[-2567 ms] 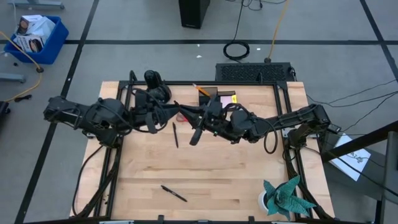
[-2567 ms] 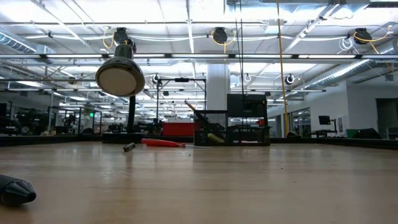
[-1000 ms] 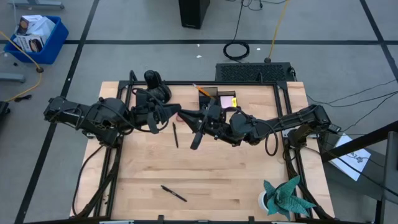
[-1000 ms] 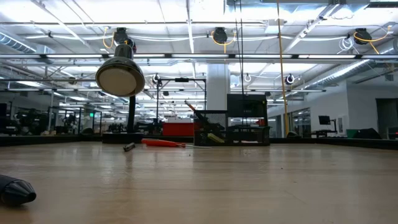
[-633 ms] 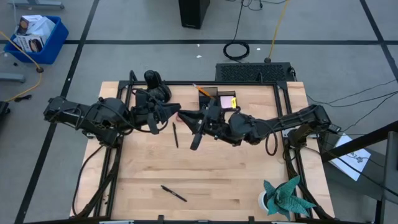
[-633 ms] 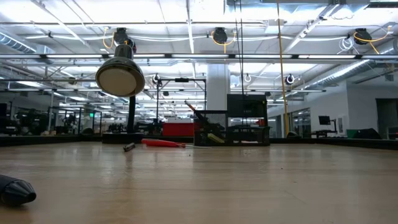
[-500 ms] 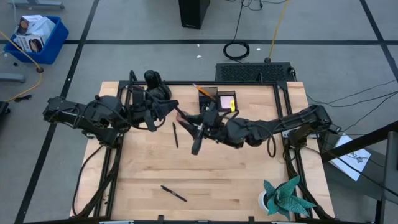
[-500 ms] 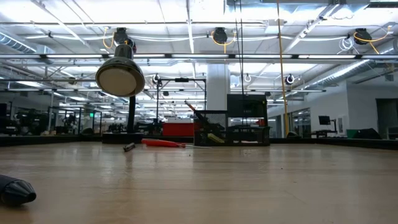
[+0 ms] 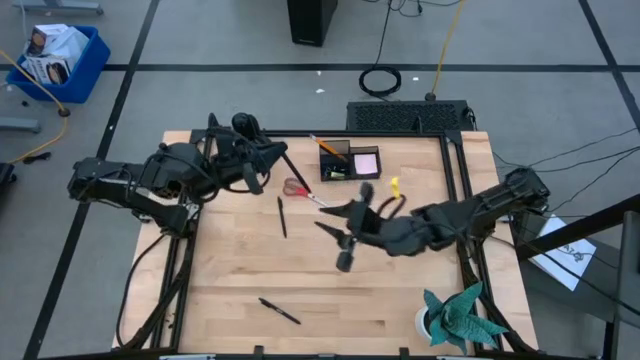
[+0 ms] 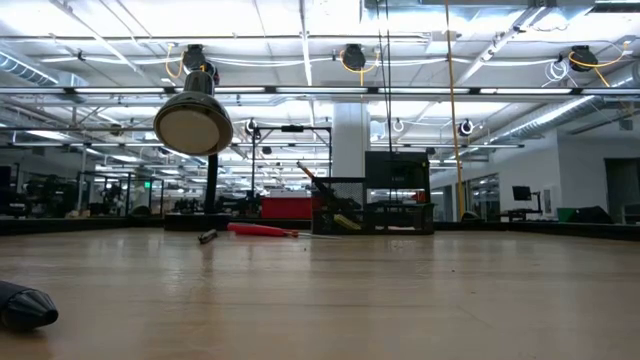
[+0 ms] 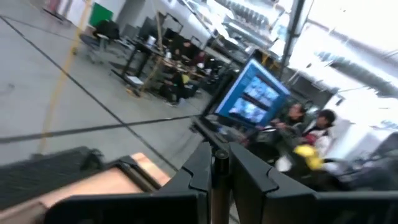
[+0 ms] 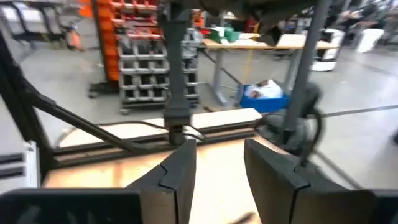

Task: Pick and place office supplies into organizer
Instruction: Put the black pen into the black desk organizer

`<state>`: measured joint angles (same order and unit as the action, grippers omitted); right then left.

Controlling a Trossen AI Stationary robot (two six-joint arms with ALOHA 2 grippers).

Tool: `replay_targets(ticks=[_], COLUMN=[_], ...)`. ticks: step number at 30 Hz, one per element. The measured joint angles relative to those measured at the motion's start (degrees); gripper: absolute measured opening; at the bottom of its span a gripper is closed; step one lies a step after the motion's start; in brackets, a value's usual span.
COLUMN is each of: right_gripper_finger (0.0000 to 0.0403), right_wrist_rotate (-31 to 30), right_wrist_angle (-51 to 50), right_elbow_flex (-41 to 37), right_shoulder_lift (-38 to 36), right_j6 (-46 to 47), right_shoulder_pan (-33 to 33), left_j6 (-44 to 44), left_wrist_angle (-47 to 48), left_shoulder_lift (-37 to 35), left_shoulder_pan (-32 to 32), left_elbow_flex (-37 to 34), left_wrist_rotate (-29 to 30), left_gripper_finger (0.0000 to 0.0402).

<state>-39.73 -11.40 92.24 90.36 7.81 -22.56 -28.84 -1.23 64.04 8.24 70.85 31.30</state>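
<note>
2 dark arms are reaching over a wooden table (image 9: 400, 290) toward the black organizer (image 9: 349, 161), which is standing at the table's far edge. The organizer is holding a pink sticky-note pad (image 9: 366, 160), and an orange-yellow pencil (image 9: 322, 145) is leaning out of its left end. The left gripper (image 9: 278, 152) is hanging just left of the organizer, its fingers pinched nearly together on a thin dark stick (image 9: 288, 168) – most likely a pen, though the views are not settling that. The right gripper (image 9: 326, 218) is hovering in front of the organizer, nearer the table's middle, with its fingers spread apart and nothing between them. The red-handled scissors (image 9: 300, 190) are lying flat on the wood just in front of the organizer's left corner, between the 2 grippers, with the blades pointing toward the right gripper. A small yellow bit (image 9: 394, 185) is showing in front of the organizer's right end, beside the right arm. 1 black pen (image 9: 282, 215) is lying farther out from the organizer, left of the scissors – a 2nd pen (image 9: 280, 312) is resting well apart from it, near the table's front edge. A teal paper plant (image 9: 460, 315) is sitting at the front right corner, far from the organizer.
</note>
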Motion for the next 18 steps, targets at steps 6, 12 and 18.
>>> replay_targets(ticks=[6, 12, 18], right_gripper_finger=[0.0117, 0.0114, 0.0114], right_wrist_rotate=[-9.81, -14.48, -14.51], right_wrist_angle=[-5.99, -8.23, -9.06], right_elbow_flex=[0.0, 0.0, 0.0], right_shoulder_lift=[-3.72, -6.83, -9.65], right_j6=[-1.44, -1.47, -1.48], right_shoulder_pan=[-3.37, -5.42, -7.44], left_j6=[2.46, 4.81, 10.01], left_wrist_angle=[1.45, 0.6, -1.85], left_shoulder_lift=[1.1, 5.37, 13.09], left_shoulder_pan=[-5.31, -11.19, -15.6], left_elbow_flex=[0.0, 0.07, 0.07], left_wrist_rotate=[-1.29, -4.31, -4.31], left_gripper_finger=[0.0028, 0.0035, 0.003])
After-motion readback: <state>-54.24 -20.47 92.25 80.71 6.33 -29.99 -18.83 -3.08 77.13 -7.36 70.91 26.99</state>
